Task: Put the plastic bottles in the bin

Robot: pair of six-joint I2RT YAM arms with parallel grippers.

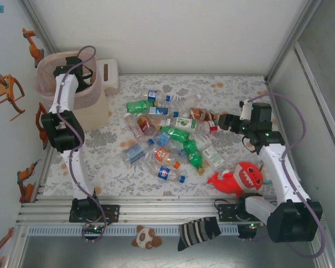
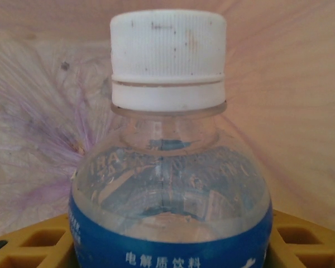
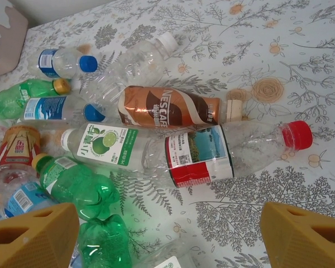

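1 blue-labelled bottle (image 2: 170, 184), gripped by left end effector (image 1: 81, 71), above 1 bin (image 1: 44, 89).

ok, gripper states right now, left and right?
Left gripper: shut on a white-capped, blue-labelled bottle, over the bin.
Right gripper: open, empty, above the bottle pile.

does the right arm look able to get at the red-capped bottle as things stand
Probably yes: the right tool hangs open just above the red-capped bottle, which lies uncovered at the pile's edge.
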